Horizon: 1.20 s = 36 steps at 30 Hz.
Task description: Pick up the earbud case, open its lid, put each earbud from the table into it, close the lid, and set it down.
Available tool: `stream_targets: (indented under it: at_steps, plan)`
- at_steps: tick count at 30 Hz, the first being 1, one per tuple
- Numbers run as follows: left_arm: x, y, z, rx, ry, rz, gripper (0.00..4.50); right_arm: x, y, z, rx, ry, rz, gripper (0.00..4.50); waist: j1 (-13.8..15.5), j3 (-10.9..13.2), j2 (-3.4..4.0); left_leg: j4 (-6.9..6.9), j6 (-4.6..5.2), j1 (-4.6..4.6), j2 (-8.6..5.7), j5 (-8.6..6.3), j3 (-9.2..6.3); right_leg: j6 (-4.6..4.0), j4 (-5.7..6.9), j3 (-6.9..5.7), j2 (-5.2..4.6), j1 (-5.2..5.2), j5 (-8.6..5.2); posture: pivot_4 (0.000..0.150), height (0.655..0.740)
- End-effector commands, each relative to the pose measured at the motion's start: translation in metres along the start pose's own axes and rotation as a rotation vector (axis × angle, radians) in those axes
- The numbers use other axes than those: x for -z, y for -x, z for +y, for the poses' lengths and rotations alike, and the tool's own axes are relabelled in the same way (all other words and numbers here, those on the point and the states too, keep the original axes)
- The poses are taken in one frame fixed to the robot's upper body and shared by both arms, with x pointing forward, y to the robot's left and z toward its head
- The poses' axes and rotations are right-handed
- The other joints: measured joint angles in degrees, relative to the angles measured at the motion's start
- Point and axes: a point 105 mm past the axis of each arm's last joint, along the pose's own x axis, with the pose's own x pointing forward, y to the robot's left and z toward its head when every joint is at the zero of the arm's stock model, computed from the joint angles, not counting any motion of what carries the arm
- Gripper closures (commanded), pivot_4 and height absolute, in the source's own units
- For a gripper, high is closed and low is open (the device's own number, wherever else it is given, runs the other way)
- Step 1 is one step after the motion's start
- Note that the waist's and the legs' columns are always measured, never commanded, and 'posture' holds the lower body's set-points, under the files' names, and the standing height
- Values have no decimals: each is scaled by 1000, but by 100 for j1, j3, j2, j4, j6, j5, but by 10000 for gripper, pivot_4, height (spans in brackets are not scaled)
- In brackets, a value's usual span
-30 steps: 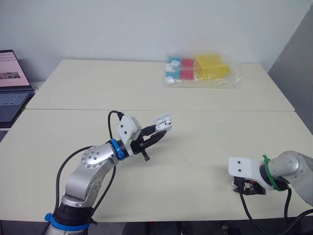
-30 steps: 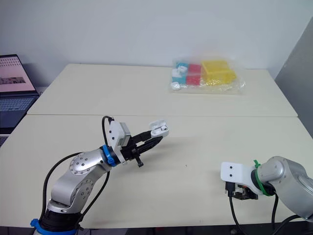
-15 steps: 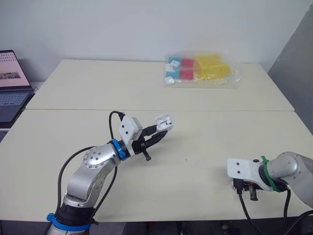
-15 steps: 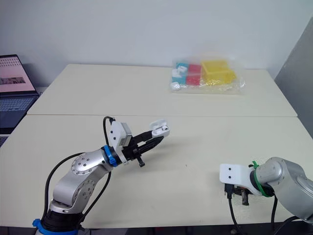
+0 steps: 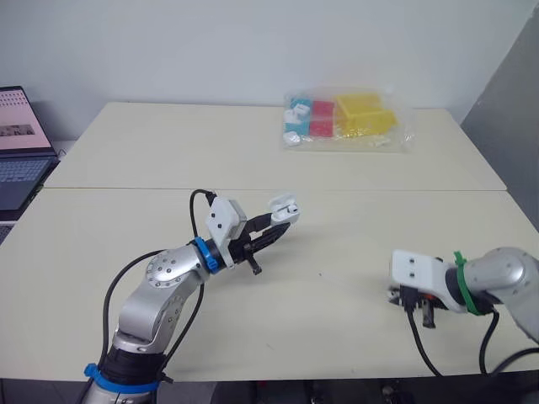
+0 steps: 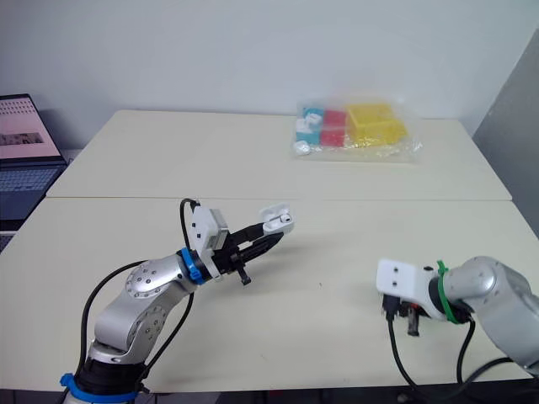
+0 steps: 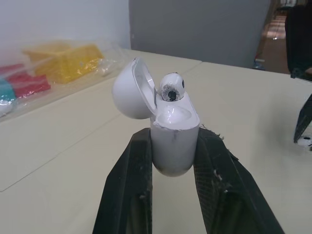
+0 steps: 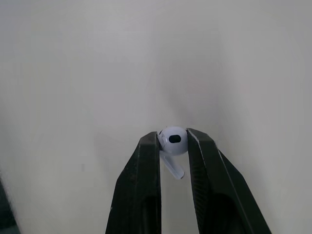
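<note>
Gripping the white case (image 7: 173,151) by its sides, the left claw (image 5: 278,227) holds it upright above the middle of the table (image 5: 354,252). Its lid (image 7: 129,90) is swung open. One earbud (image 7: 170,89) sits in one socket, and the socket beside it is bare. The right claw (image 8: 173,137) pinches a second earbud (image 8: 172,142) low at the table's near right. A clear bag (image 5: 345,122) of coloured pieces lies at the far side.

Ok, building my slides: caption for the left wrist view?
Left pincer grips the open case, one earbud standing in it.
</note>
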Motion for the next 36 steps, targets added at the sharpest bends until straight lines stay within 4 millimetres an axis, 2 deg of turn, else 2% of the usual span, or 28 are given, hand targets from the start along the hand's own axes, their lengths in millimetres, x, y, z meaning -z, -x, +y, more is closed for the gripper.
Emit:
stream_targets:
  at_steps: [1,6,9,11,18,25,36]
  plan:
    - [-23,-9,2,18,-37,-99,37090,-40,12,-2,14,-104,-248,40907,-2,-2,-4,-1,0,1,0,0,0,0,0,0,0,1,0,1500,7389]
    - [-28,-16,6,31,-49,-115,37090,-87,16,-2,19,-210,-569,40908,-6,-2,-2,-3,0,-1,2,0,-6,0,2,1,3,3,0,1500,7389]
    - [-28,-20,8,46,-50,-113,37090,-124,23,-7,44,-301,-892,40908,-15,-2,-2,-3,0,-1,2,0,-7,0,2,5,3,2,0,1500,7389]
    - [-27,-22,11,58,-52,-101,37090,-134,24,-13,92,-362,-985,40908,-18,-2,3,-5,0,-6,3,0,-10,0,7,2,4,-5,0,1500,7389]
    - [-26,-25,17,90,-60,-77,37090,-153,13,-20,137,-400,-1057,40908,-31,-2,3,-1,0,-16,-4,0,0,2,6,12,-2,-17,2,1500,7389]
    - [-25,-28,15,106,-73,-72,37090,-168,10,-23,139,-433,-1134,40908,-102,-2,3,-6,0,-25,6,1,-6,-1,10,7,6,-26,1,1500,7389]
    - [-25,-28,15,99,-69,-79,37090,-175,4,-34,178,-443,-1171,40908,-127,-2,3,-6,1,-26,6,1,-5,-1,10,8,4,-29,1,1500,7389]
